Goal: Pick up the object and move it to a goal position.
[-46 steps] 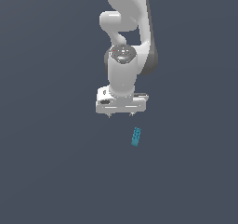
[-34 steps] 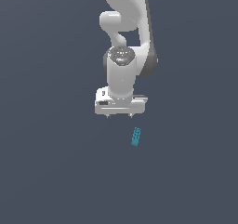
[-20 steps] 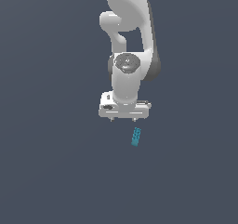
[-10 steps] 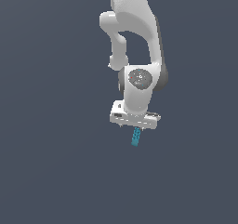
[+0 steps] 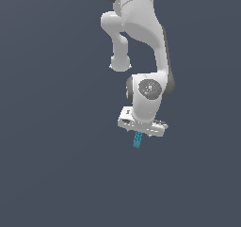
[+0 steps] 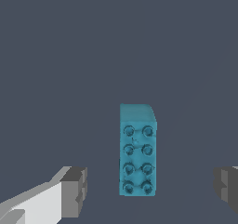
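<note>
1. Right now, hovering just above the teal brick (image 5: 137,140): white gripper (image 5: 141,133), seen in the exterior view with its flat base tilted slightly down toward the exterior view's right.
2. Lying flat on the dark grey surface (image 5: 56,174), studs up, long axis running roughly away from the gripper: the brick, partly hidden at its near end by the gripper body in the exterior view.
3. Seen whole in the wrist view: brick (image 6: 137,149), teal-blue, elongated, with two rows of four studs on top and a smooth end face beyond them.
4. Standing wide, well apart from the brick on both sides: the jaws, with one grey fingertip (image 6: 74,191) to one side of the brick and the other fingertip (image 6: 226,186) further off on the opposite side, half cut by the picture edge.
5. Not centred between the fingertips: brick nearer the first fingertip than the second, touching neither.
6. Holding nothing: gripper (image 6: 149,188), with bare surface visible in both gaps beside the brick.
7. Rising from the gripper toward the exterior view's top: white arm (image 5: 141,33), bent at a round joint just above the gripper.
</note>
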### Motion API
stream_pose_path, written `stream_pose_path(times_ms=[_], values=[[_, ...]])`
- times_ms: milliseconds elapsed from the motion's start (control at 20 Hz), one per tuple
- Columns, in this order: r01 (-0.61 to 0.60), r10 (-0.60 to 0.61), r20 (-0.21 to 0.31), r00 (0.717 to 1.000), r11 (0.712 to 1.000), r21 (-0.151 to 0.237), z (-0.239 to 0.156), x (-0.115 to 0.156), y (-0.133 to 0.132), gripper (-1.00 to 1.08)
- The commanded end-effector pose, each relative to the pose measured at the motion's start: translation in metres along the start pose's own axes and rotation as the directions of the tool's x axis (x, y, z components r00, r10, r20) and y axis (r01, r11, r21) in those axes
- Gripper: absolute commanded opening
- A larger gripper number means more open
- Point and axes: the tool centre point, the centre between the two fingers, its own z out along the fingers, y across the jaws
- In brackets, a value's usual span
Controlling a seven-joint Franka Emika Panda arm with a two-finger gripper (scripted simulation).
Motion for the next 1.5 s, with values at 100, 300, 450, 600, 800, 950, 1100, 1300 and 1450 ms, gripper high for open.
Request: stream_pose_path(times_ms=[100,300,450,600,800,950,1100,1300,1450], values=[[-0.014,0.014,0.000,1.000,1.000,0.001,0.003,0.000,-0.003,1.00],[-0.010,0.010,0.000,1.000,1.000,0.000,0.006,0.000,-0.003,1.00],[-0.010,0.010,0.000,1.000,1.000,0.000,0.016,-0.001,-0.003,1.00],[-0.012,0.012,0.000,1.000,1.000,0.000,0.031,-0.001,-0.003,1.00],[-0.013,0.013,0.000,1.000,1.000,0.001,0.049,-0.001,-0.003,1.00],[-0.014,0.014,0.000,1.000,1.000,0.001,0.053,0.000,-0.003,1.00],[-0.014,0.014,0.000,1.000,1.000,0.001,0.053,0.000,-0.003,-1.00],[-0.014,0.014,0.000,1.000,1.000,0.001,0.053,0.000,-0.003,-1.00],[-0.014,0.014,0.000,1.000,1.000,0.001,0.053,0.000,-0.003,-1.00]])
